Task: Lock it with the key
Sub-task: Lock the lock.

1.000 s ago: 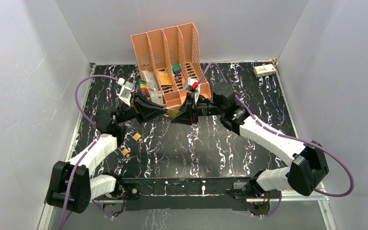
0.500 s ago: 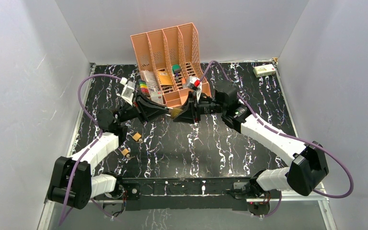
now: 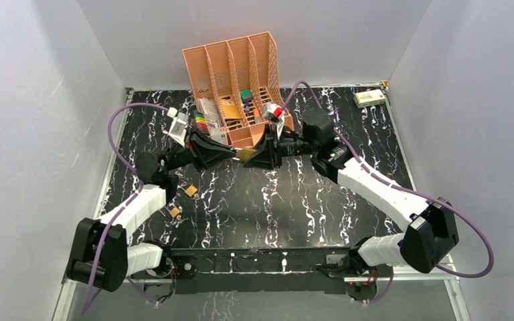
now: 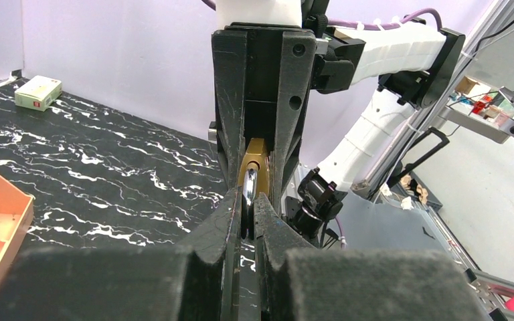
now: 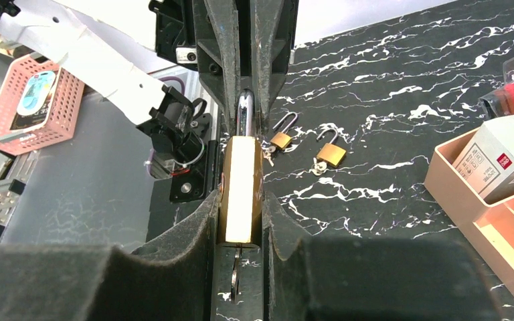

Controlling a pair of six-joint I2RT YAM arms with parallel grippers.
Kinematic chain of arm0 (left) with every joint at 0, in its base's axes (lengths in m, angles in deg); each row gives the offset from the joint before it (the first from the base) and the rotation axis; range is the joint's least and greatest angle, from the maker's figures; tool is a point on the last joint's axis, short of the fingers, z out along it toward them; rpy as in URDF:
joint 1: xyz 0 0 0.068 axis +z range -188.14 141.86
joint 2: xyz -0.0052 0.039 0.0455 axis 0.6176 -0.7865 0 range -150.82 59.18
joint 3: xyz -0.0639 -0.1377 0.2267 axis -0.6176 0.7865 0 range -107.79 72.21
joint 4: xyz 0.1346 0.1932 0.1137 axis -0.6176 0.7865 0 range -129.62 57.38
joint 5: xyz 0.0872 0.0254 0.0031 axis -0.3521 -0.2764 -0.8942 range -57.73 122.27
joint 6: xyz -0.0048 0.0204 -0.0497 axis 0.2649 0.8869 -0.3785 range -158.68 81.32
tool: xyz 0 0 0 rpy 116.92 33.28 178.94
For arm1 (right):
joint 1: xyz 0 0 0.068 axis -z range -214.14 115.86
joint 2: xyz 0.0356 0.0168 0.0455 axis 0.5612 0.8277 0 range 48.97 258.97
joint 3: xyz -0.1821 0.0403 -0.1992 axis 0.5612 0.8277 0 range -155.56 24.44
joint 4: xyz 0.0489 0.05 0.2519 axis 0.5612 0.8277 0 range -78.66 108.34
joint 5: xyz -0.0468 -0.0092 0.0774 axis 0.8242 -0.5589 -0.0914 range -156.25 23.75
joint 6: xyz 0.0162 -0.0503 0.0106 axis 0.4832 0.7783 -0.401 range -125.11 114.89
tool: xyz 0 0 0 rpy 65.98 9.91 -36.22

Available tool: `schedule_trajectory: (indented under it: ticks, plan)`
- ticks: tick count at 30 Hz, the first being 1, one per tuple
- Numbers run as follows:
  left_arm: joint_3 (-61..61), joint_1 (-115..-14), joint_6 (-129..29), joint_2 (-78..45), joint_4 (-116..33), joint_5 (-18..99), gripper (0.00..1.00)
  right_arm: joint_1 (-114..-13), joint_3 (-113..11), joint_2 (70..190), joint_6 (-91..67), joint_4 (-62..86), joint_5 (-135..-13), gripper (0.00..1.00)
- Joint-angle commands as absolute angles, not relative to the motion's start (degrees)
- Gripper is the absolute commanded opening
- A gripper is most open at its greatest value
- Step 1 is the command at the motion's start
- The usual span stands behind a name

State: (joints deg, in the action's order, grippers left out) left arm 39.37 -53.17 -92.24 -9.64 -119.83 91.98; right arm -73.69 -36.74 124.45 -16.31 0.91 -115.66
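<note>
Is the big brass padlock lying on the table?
No, the brass padlock hangs in the air, body clamped in the right tool, shackle pinched by the left tool.

The table top (image 3: pixel 274 207) is black with thin white lines, like marble. Plain pale grey walls (image 3: pixel 348 40) stand on three sides. The light is soft and even.

Both arms reach inward; left pincer (image 3: pixel 233 154) and right pincer (image 3: pixel 251 158) meet tip-to-tip, clamped.

Both arms (image 3: pixel 375 190) have white shells, black joints, purple cables (image 3: pixel 475 231); left tool (image 3: pixel 235 154) and right tool (image 3: pixel 247 158) are black.
</note>
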Motion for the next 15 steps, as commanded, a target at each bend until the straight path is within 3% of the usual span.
schedule_trajectory:
  ticks: [1,15]
  plan:
    - [37.9,-51.06,-90.79,-9.54,-121.55,88.36,0.0,-71.54,-41.54,121.89,-17.54,-4.39,-123.47,0.0]
    - [37.76,-51.06,-90.82,-9.64,-121.59,88.63,0.0,-69.08,-41.0,120.08,-21.82,-10.16,-125.32,0.0]
